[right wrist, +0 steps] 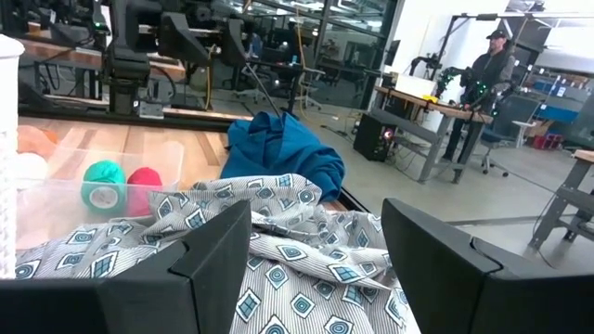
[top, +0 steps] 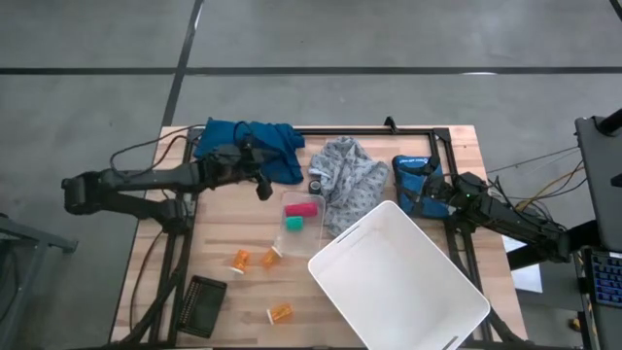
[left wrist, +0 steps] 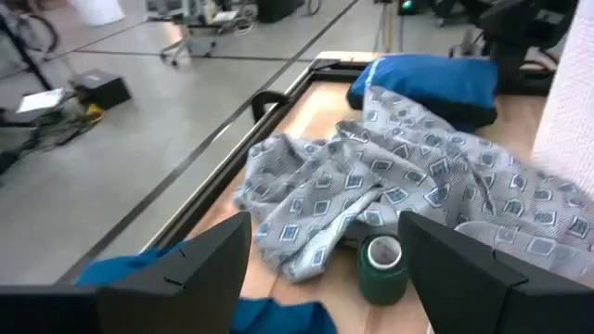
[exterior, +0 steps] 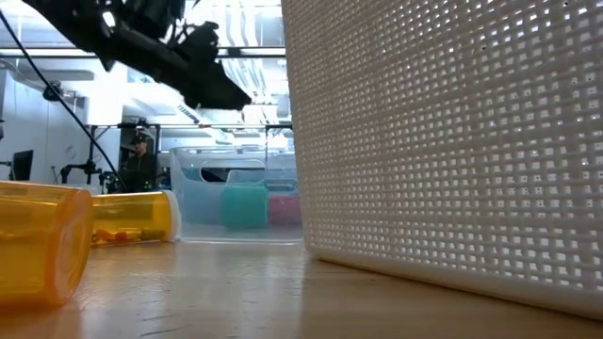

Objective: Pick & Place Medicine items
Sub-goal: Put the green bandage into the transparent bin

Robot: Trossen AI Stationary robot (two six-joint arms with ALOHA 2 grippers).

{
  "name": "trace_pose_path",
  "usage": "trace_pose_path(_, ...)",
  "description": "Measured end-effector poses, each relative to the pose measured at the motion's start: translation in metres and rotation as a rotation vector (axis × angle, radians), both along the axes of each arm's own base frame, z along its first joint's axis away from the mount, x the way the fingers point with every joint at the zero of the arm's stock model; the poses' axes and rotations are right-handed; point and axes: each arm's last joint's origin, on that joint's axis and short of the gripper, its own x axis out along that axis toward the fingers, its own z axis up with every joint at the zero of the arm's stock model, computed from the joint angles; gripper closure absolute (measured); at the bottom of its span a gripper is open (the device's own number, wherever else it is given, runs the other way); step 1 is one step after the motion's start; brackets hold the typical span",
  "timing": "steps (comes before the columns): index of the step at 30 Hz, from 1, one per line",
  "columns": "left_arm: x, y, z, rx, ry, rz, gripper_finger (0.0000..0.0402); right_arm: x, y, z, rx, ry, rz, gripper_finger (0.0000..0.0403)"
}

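Although the left gripper (top: 264, 185) is held over the far left part of the surface (top: 224, 233), beside the blue cloth (top: 251, 144), none of the three pill bottles is under it. All three bottles lie on their sides, well apart from it, toward the near left corner. Two are close together: one bottle (top: 239, 260) and a second bottle (top: 270, 256) just beside the clear tray (top: 303, 222). A third bottle (top: 280, 312) lies nearer the near edge. The long axes of all three run roughly along the surface, caps pointing in different directions, so a descent across the body is judged suitable.

The left gripper is seen with its jaws apart and nothing between them. The right gripper (top: 428, 194) waits at the far right edge by a blue bag (top: 412, 175), jaws apart and empty. The left arm is clearly the nearer one; the white basket (top: 398, 277) stands between the right arm and the bottles.

White print is visible on the blue bag, but it cannot be read. No label on the bottles is legible.
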Motion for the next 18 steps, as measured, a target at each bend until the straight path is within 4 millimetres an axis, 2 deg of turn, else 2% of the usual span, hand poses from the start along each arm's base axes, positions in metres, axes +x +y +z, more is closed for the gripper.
trace_pose_path(5,0.008,0.012,-0.011,-0.021,-0.037,-0.058,0.0113,0.000,0.000,0.000,0.000,0.000,0.000,0.0163)
trace_pose_path(13,0.024,0.026,-0.039,-0.064,0.022,-0.055,0.0113,0.000,0.000,0.000,0.000,0.000,0.000,0.0163)
trace_pose_path(18,0.028,0.036,-0.050,-0.078,0.018,-0.078,0.0113,0.000,0.000,0.000,0.000,0.000,0.000,0.0163)
